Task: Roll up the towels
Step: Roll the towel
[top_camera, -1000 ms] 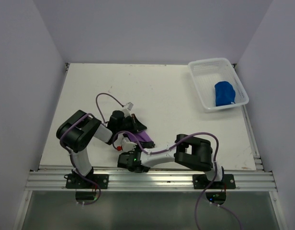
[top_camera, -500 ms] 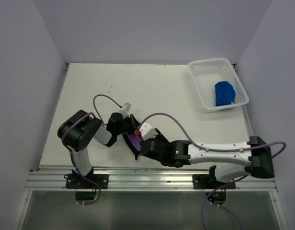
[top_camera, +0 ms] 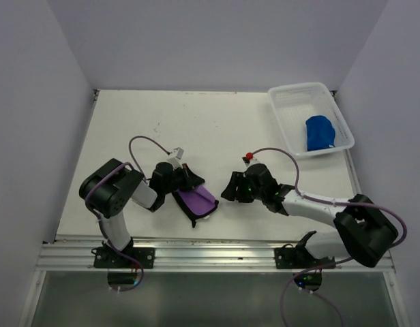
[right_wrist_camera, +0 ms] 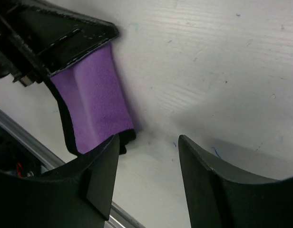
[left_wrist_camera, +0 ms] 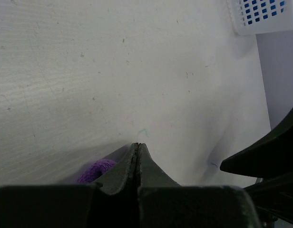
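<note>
Purple towel (top_camera: 198,200) sits at the near left of the surface (top_camera: 217,129), one edge pinched in my left end effector (top_camera: 191,181), clamped tight. My right end effector (top_camera: 230,189) hovers just beside it, jaws parted, empty. Blue towel (top_camera: 319,132) lies in the basket (top_camera: 285,122), far right.

We see bright, even light on the white counter (top_camera: 230,122); soft grey shadows lie just beside the right claw (right_wrist_camera: 149,142), and the left claw (left_wrist_camera: 138,145) looks dark and blurred up close.
</note>
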Robot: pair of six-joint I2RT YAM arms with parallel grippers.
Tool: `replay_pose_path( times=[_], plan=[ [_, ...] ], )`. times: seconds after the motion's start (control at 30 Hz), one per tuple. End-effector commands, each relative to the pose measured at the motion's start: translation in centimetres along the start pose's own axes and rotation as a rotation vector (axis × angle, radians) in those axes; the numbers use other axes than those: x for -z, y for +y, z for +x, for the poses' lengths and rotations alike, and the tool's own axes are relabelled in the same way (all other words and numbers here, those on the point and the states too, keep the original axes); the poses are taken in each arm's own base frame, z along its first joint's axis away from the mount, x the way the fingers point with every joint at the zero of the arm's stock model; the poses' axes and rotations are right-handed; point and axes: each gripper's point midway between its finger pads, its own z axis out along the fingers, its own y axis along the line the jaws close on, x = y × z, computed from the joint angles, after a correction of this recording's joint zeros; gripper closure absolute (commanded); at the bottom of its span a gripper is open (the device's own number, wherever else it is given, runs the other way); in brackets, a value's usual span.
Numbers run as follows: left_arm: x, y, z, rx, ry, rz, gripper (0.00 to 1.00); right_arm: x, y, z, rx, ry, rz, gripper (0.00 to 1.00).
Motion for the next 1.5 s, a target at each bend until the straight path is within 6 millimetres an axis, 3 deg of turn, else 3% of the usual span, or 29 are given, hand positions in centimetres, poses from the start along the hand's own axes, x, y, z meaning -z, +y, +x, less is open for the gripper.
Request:
replay_pose_path(
  times=[0.0,0.13,0.3,0.63,0.93,1.17,1.3,1.4,1.47],
  plan=[
    [1.2,4.1,2.6,-0.031,0.066,-0.152,1.00,-0.5,4.7,-1.7,-0.147,-0.005,-0.280,0.45],
    [1.2,4.0,2.4,-0.036,0.061,-0.148,1.00,-1.4,4.2,-1.3,-0.165,0.003,-0.274,0.45],
    [1.2,3.8,2.3,-0.037,0.060,-0.143,1.00,-2.3,5.1,-1.4,-0.202,0.024,-0.323,0.45],
    [1.4,3.8,2.5,-0.039,0.064,-0.138,1.00,-4.4,4.2,0.5,-0.210,0.097,-0.297,0.46],
    [1.3,3.8,2.6,-0.039,0.066,-0.136,1.00,-6.0,6.2,3.4,-0.158,0.177,-0.315,0.44],
    [1.4,3.8,2.6,-0.040,0.064,-0.136,1.00,-6.6,5.1,5.0,-0.111,0.204,-0.255,0.56],
    [1.5,4.0,2.7,-0.038,0.063,-0.141,1.00,-6.2,6.1,5.1,-0.099,0.196,-0.314,0.45],
    [2.0,4.2,2.5,-0.037,0.035,-0.147,1.00,-5.5,7.1,4.8,-0.109,0.197,-0.364,0.27],
    [2.7,4.0,2.3,-0.040,0.000,-0.132,1.00,-5.1,7.5,4.2,-0.130,0.186,-0.387,0.23]
  ],
)
